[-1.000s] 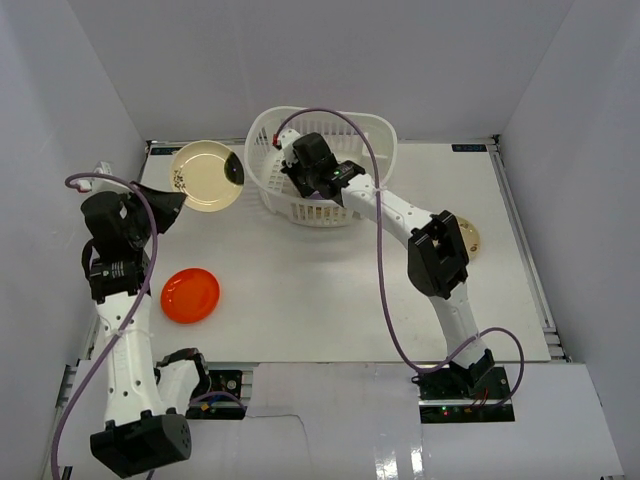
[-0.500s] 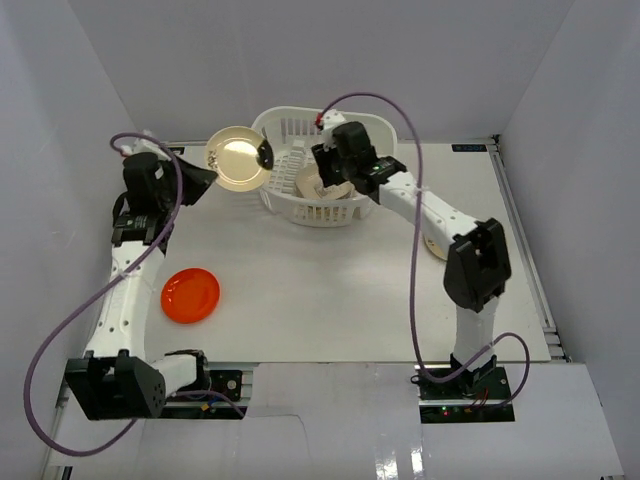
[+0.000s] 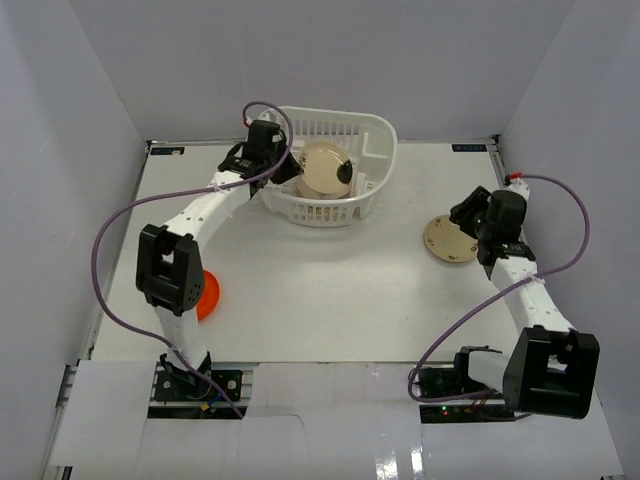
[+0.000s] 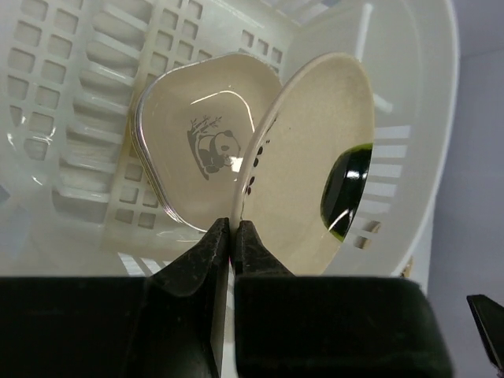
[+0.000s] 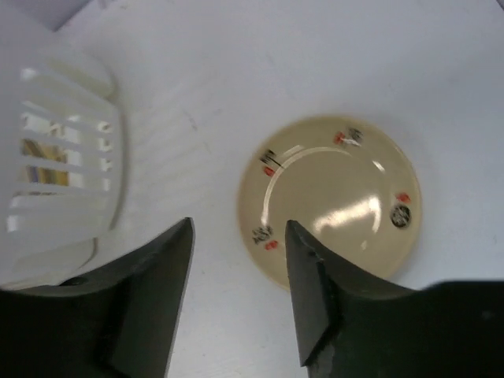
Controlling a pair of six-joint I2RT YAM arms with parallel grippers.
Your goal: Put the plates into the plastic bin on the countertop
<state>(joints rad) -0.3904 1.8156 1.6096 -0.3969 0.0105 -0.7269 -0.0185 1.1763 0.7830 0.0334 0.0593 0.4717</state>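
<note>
Left claw (image 4: 233,224), pinching the cream plate (image 4: 315,181) by its rim, has swung over the bin (image 3: 385,135), upper centre. Right claw (image 5: 239,228), spread, now hovers over the tan plate (image 5: 339,197), mid-right. Drop looks next.

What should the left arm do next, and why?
Probably open the left gripper to drop its load: it pinches the cream plate by the rim, tilted on edge within the plastic bin, close above the panda plate lying there.

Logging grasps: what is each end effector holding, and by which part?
The left end effector pinches the green-patched cream plate by its rim; right end effector holds nothing.
</note>
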